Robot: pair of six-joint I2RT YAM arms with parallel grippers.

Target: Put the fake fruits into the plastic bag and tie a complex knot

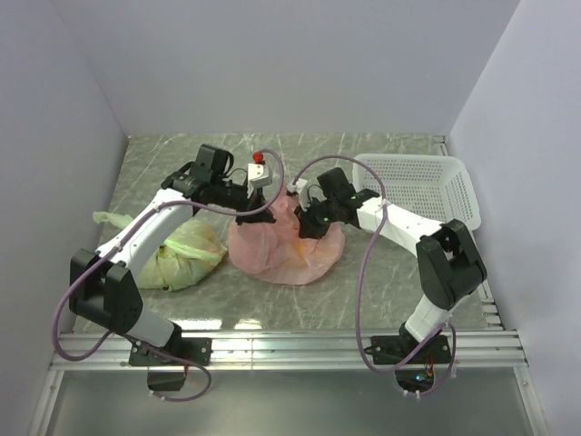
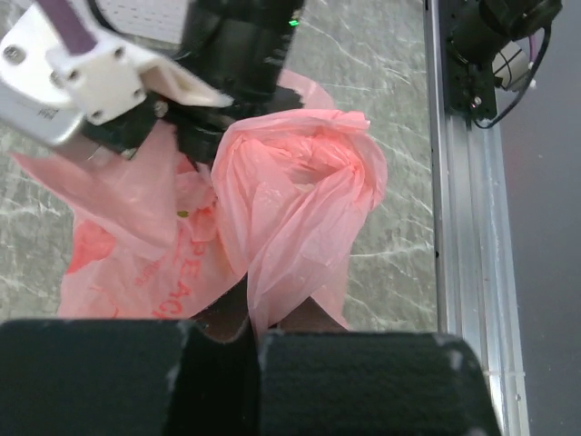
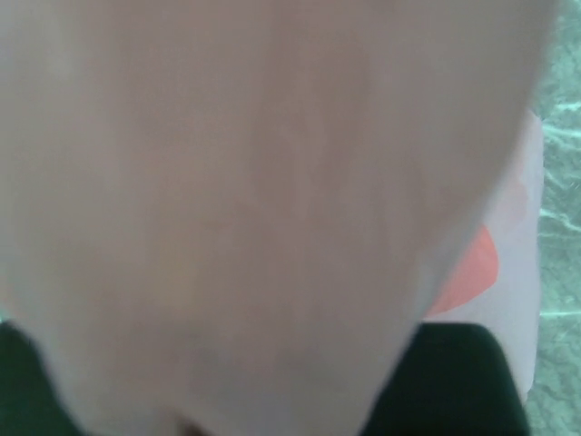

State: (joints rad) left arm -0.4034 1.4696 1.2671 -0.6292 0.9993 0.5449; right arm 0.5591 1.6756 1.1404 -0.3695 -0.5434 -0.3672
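The left arm (image 1: 136, 232) and the right arm (image 1: 399, 222) are wearing smooth white shells with black joint housings between them. A grey-purple cable (image 1: 62, 313) is running along each arm. The left tool (image 2: 254, 336) is carrying matte black pads (image 2: 118, 377). The right tool (image 1: 309, 225) is bearing a white bracket (image 2: 91, 73) with small screws, and a green light (image 2: 292, 22) is glowing on it.

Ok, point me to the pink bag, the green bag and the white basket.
pink bag (image 1: 289, 256), top view, on its front bulge.
green bag (image 1: 189, 258), top view, on the middle of its body.
white basket (image 1: 418, 189), top view, on its bare mesh floor.
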